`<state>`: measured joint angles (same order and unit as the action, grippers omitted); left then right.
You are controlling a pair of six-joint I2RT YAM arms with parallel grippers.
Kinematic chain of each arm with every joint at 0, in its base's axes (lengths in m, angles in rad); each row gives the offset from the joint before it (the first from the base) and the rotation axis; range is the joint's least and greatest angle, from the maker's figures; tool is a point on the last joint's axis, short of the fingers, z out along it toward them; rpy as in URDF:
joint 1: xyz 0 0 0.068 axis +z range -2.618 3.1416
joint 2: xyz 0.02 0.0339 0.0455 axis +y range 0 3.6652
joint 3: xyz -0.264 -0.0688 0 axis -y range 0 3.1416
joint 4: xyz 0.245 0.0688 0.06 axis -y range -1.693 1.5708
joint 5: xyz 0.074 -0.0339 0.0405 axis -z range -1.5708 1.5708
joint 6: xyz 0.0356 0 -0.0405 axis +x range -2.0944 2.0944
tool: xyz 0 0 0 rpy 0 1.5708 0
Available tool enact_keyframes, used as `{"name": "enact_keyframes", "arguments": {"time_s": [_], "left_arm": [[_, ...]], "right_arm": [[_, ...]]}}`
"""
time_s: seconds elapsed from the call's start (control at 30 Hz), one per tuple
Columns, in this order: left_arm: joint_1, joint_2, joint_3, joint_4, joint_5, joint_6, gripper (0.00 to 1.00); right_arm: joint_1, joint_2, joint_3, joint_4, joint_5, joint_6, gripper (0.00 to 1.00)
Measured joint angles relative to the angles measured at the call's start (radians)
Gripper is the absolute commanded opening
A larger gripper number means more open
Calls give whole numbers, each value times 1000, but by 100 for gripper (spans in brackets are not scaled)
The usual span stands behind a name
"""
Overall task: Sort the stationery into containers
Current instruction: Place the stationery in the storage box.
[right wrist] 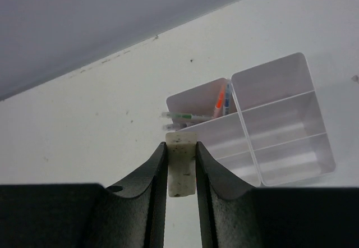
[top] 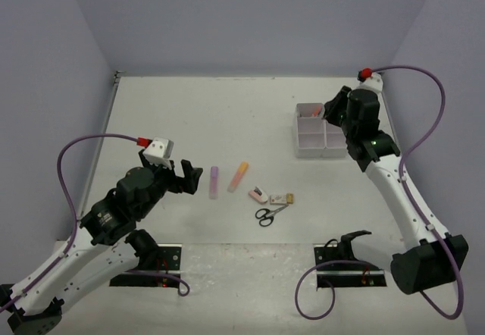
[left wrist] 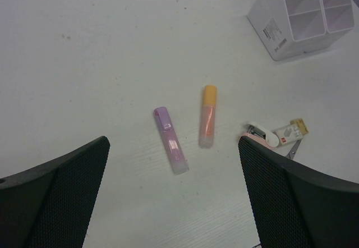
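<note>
My right gripper (right wrist: pixel 181 150) is shut on a small white eraser (right wrist: pixel 182 172), held upright over the white organiser box (right wrist: pixel 283 116). Several pens (right wrist: pixel 221 101) lie in that box's far left compartment. In the top view the right gripper (top: pixel 332 112) hangs over the box (top: pixel 311 151). A lilac highlighter (left wrist: pixel 171 140) and an orange-peach highlighter (left wrist: pixel 207 116) lie side by side on the table. My left gripper (left wrist: pixel 173 164) is open just short of the lilac one (top: pixel 214 182), with nothing between its fingers (left wrist: pixel 67 192).
Right of the highlighters lie a pink and white clip-like item (top: pixel 259 194), a tan eraser (top: pixel 283 198) and black-handled scissors (top: pixel 266 214). Lilac walls close off the table at the back and both sides.
</note>
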<state>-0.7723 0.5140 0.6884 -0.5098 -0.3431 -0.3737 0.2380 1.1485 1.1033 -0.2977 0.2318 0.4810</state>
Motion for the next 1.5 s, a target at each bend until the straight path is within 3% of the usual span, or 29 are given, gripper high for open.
{"name": "enact_keyframes", "arguments": {"time_s": [0.3, 0.7, 1.07, 1.1, 1.17, 1.27, 1.37, 1.43, 1.5], "left_arm": [[0, -1, 0, 0, 4, 0, 100], [0, -10, -14, 2, 23, 2, 100], [0, -13, -16, 17, 34, 4, 100], [0, -14, -16, 18, 35, 4, 100], [0, -15, -16, 22, 37, 4, 100], [0, -15, -16, 23, 41, 5, 100], [0, -17, -16, 23, 42, 10, 100], [0, -19, -16, 23, 44, 13, 100], [0, -21, -16, 23, 44, 18, 100]], "right_arm": [[-4, 121, -113, 184, 42, 258, 0], [-4, 252, -168, 185, 93, 732, 0], [-5, 344, -170, 186, 101, 871, 0], [-7, 352, -169, 185, 100, 877, 5], [-10, 364, -169, 185, 100, 888, 25], [-12, 370, -169, 184, 100, 897, 28], [-12, 370, -168, 185, 100, 899, 41], [-12, 369, -168, 185, 100, 896, 42], [-12, 365, -168, 185, 100, 891, 51]]}}
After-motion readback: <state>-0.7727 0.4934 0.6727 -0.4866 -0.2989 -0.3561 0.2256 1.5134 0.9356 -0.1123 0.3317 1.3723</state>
